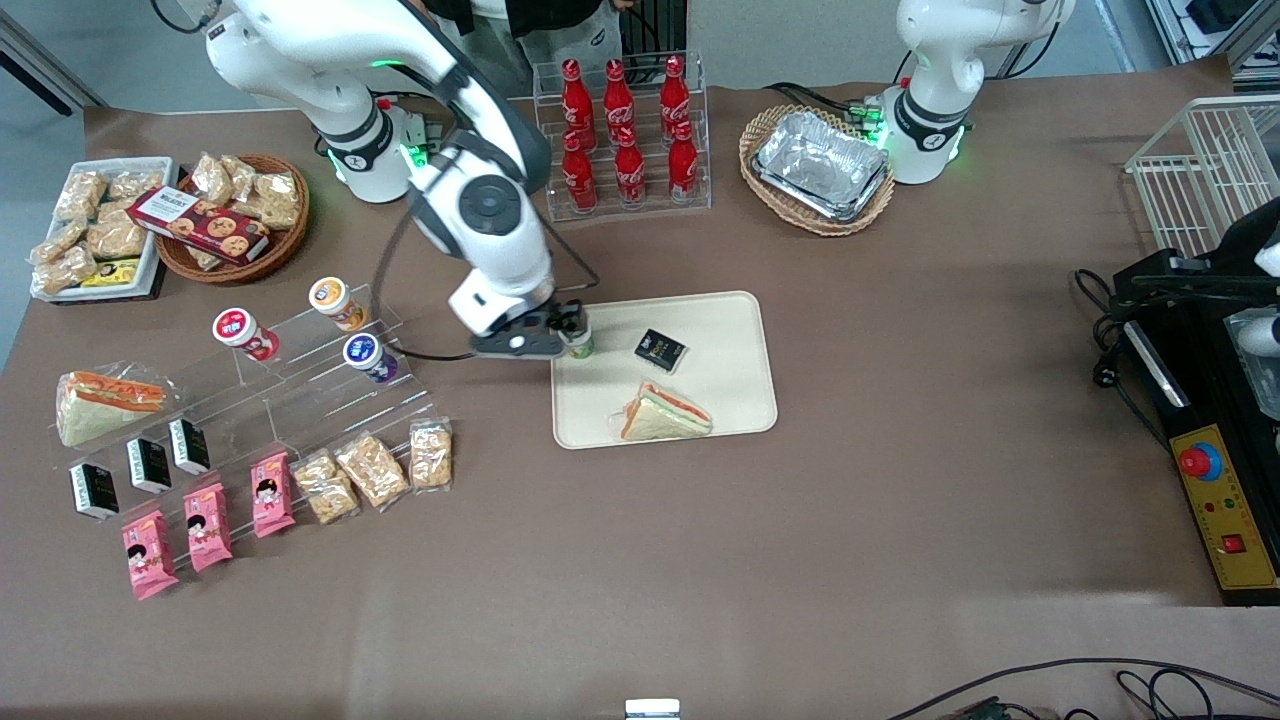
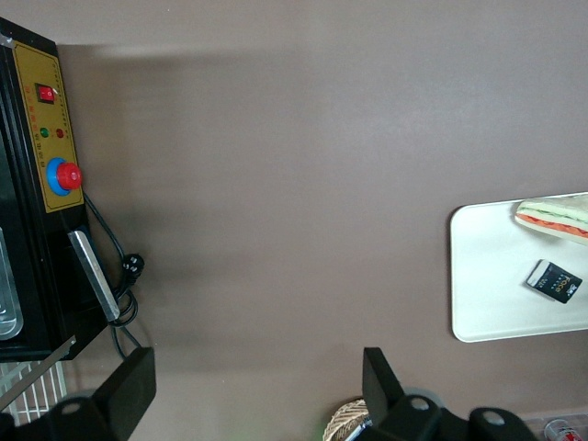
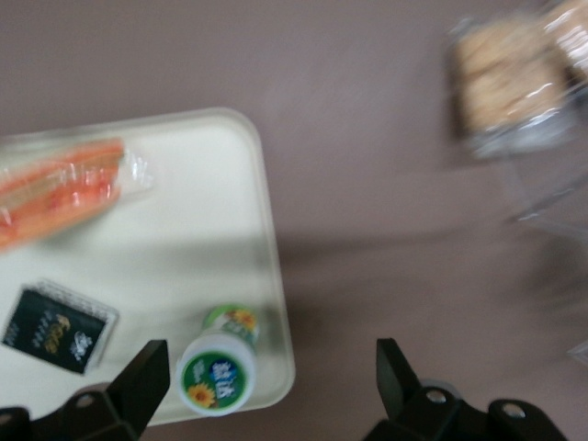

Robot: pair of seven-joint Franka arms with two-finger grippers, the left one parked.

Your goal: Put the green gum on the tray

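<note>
The green gum (image 1: 578,345) stands upright on the cream tray (image 1: 720,330), at the tray's corner nearest the working arm's end of the table. In the right wrist view its white lid with the green label (image 3: 218,372) faces the camera, on the tray (image 3: 184,239). My right gripper (image 1: 572,325) is moving well above the gum, open, with the jaws spread wide. In the right wrist view the gum appears close to one finger, not touching it. The tray also shows in the left wrist view (image 2: 496,294).
A wrapped sandwich (image 1: 665,412) and a small black packet (image 1: 660,350) lie on the tray. A clear stand toward the working arm's end holds purple (image 1: 368,357), red (image 1: 240,333) and orange (image 1: 335,302) canisters. A cola bottle rack (image 1: 625,130) stands farther from the camera.
</note>
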